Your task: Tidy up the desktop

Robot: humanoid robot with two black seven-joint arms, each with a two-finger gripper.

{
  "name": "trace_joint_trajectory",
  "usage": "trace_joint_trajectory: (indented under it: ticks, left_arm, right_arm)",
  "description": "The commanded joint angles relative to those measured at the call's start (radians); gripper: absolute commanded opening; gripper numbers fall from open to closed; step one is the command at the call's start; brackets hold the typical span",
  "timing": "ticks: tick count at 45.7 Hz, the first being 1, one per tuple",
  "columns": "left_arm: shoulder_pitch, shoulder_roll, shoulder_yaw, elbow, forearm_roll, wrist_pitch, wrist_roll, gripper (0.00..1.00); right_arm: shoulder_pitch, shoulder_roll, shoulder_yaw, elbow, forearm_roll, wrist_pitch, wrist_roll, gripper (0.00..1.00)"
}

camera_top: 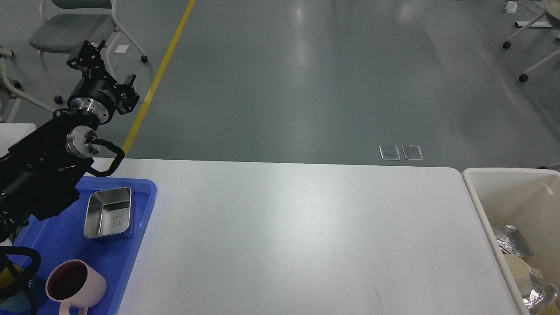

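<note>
The white desktop (306,236) fills the middle of the head view and is bare. My left gripper (107,70) is raised above the table's far left corner, over the floor beyond it. Its two fingers stand apart with nothing between them. My left arm crosses over the blue tray (65,236) at the left edge. My right gripper is out of view.
A steel rectangular box (108,213) and a pink mug (74,284) sit in the blue tray. A cream bin (481,205) at the right edge holds crumpled foil (512,240) and paper. Chairs (65,26) stand on the floor behind.
</note>
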Motion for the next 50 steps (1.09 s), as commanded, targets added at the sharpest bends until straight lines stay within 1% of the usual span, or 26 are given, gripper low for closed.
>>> trace_joint_trajectory:
  ticks: [1,5,12,17,22,24,34,43,46,50]
  left_arm:
    - [-0.003,0.001,0.008,0.001,0.003,0.009,-0.001,0.96]
    - [-0.003,0.002,0.017,0.001,0.003,0.009,0.000,0.96]
    - [-0.004,0.004,0.020,0.001,0.003,0.007,0.006,0.96]
    - [-0.009,0.002,0.020,0.001,0.003,0.006,0.014,0.96]
    - [-0.011,0.001,0.011,-0.001,0.003,-0.002,0.014,0.96]
    - [-0.011,0.001,0.000,-0.001,0.003,-0.002,0.011,0.96]
    - [-0.012,-0.001,-0.015,0.001,0.001,-0.002,0.005,0.96]
    - [-0.004,-0.025,-0.106,-0.001,0.001,-0.007,0.008,0.96]
    - [-0.003,-0.032,-0.133,-0.001,0.001,-0.007,0.008,0.96]
    - [-0.003,-0.047,-0.160,-0.001,0.001,-0.008,0.008,0.96]
  right_arm:
    - [0.001,0.011,0.013,-0.021,0.000,-0.007,0.000,1.00]
    - [0.007,0.013,0.059,-0.025,0.001,-0.010,0.002,1.00]
    - [0.016,0.031,0.205,-0.061,-0.013,-0.034,0.003,1.00]
    - [0.070,0.054,0.210,-0.100,-0.014,-0.039,0.003,1.00]
    - [0.153,0.060,0.221,-0.100,-0.014,-0.039,0.003,1.00]
    - [0.182,0.071,0.222,-0.100,-0.013,-0.039,0.011,1.00]
    - [0.331,0.158,0.221,-0.101,-0.013,-0.039,0.011,1.00]
    - [0.475,0.267,0.225,-0.101,-0.011,-0.051,0.011,1.00]
    - [0.518,0.312,0.250,-0.101,-0.006,-0.051,0.009,1.00]
    - [0.558,0.365,0.328,-0.101,-0.006,-0.051,0.006,1.00]
